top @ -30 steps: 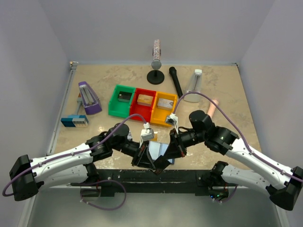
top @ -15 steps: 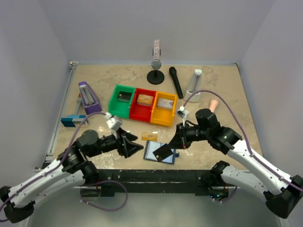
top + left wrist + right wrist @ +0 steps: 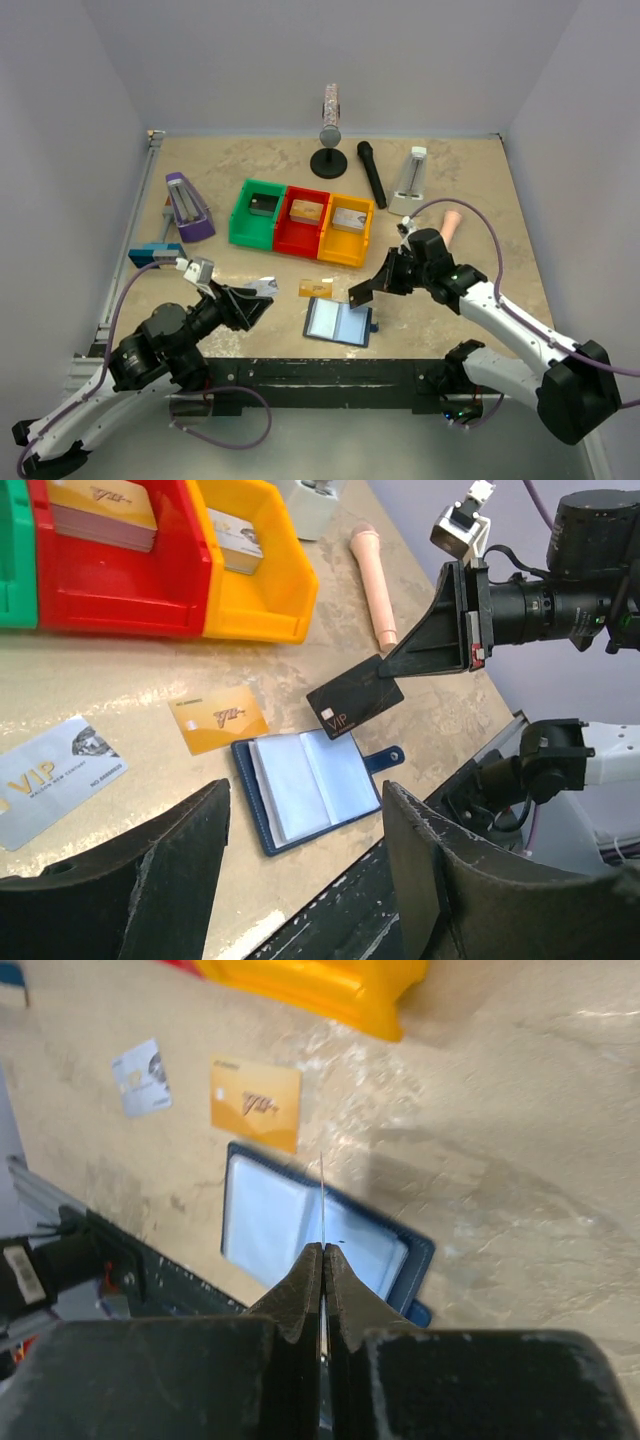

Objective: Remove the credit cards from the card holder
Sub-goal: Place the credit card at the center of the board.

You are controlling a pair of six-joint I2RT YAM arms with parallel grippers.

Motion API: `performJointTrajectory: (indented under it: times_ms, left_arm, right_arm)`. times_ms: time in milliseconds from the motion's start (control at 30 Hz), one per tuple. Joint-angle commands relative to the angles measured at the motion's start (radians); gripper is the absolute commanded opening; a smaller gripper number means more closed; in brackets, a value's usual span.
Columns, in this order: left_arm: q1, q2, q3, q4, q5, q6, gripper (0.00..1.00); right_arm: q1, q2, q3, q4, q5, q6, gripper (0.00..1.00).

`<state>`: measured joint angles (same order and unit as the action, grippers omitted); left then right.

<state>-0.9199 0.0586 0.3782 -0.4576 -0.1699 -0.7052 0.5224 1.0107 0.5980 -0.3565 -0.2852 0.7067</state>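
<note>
The card holder [image 3: 337, 322] lies open on the table near the front edge, its pale lining up [image 3: 312, 788]. My right gripper [image 3: 372, 287] is shut on the black credit card [image 3: 360, 293], holding it in the air just above and beyond the holder's right side [image 3: 355, 696]. In the right wrist view that card shows edge-on [image 3: 322, 1200] between the closed jaws [image 3: 324, 1250]. A yellow-gold card [image 3: 316, 288] lies flat beyond the holder. A silvery card [image 3: 55, 780] lies to its left. My left gripper [image 3: 250, 305] is open and empty, left of the holder.
Green [image 3: 258, 212], red [image 3: 305, 222] and yellow [image 3: 346, 230] bins holding small boxes stand behind the cards. A blue-and-white gadget [image 3: 157, 256] and a purple object [image 3: 187, 207] are at the left. A black microphone [image 3: 371, 172] and a peach cylinder [image 3: 452, 222] lie at the back right.
My left gripper opened and drew back to the left from the holder. The holder now lies open on the table. My right gripper moved down and away with the black card.
</note>
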Motion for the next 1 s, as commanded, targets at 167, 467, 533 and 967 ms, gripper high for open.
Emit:
performJointTrajectory:
  times_ms: [167, 467, 533, 967]
  left_arm:
    - [0.003, -0.019, -0.025, -0.059, -0.080, -0.076, 0.66]
    - [0.003, -0.011, -0.027, -0.058, -0.088, -0.076, 0.66]
    - [0.003, -0.014, -0.028, -0.055, -0.085, -0.074, 0.66]
    - [0.003, 0.017, -0.044, -0.027, -0.066, -0.076, 0.67]
  right_arm:
    - [-0.074, 0.109, -0.009, 0.165, 0.149, 0.080, 0.00]
    - [-0.094, 0.183, -0.018, 0.211, 0.138, 0.077, 0.00]
    - [-0.096, 0.184, -0.021, 0.215, 0.129, 0.067, 0.00]
    - [-0.107, 0.184, -0.010, 0.165, 0.097, 0.040, 0.11]
